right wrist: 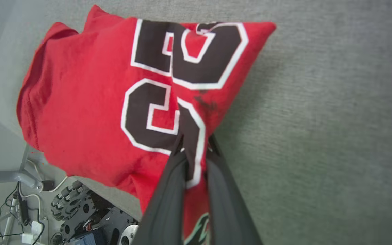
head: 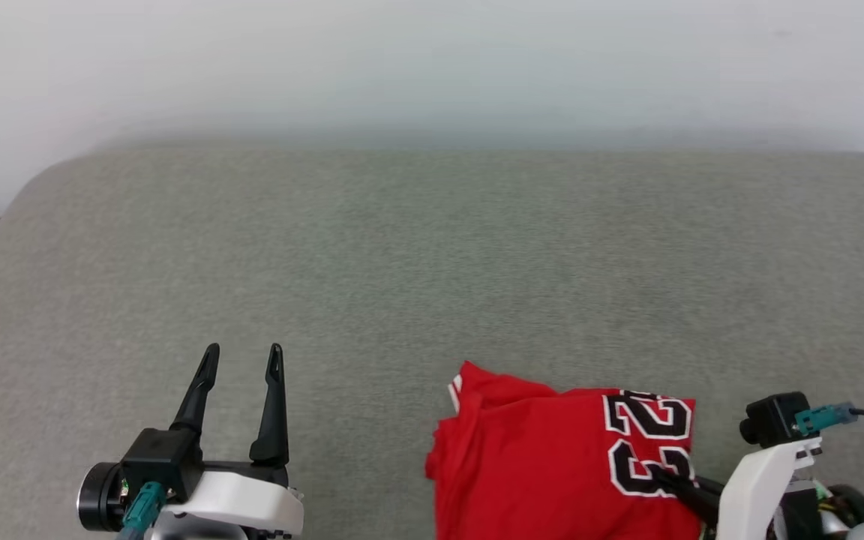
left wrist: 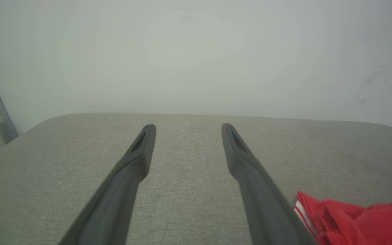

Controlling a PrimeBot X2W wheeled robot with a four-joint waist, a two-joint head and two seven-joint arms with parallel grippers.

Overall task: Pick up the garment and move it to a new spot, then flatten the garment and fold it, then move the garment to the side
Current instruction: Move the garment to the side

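Observation:
The garment (head: pixel 544 465), a bright red jersey with black white-outlined numbers, lies bunched at the near edge of the grey padded table (head: pixel 432 262), right of centre. My right gripper (head: pixel 663 474) reaches into its right side. In the right wrist view that gripper (right wrist: pixel 195 139) is shut on a fold of the garment (right wrist: pixel 87 95) across the numbers, with red cloth pinched between the two fingers. My left gripper (head: pixel 244 351) stands open over bare table to the garment's left, holding nothing. In the left wrist view, a corner of the garment (left wrist: pixel 352 217) with striped trim lies right of the open left gripper (left wrist: pixel 187 127).
A pale wall rises behind the table's far edge. The table's rounded left corner (head: pixel 34 187) drops off to the floor. In the right wrist view my wheeled base and cables (right wrist: pixel 77 211) sit below the near edge, next to a metal frame (right wrist: pixel 5 177).

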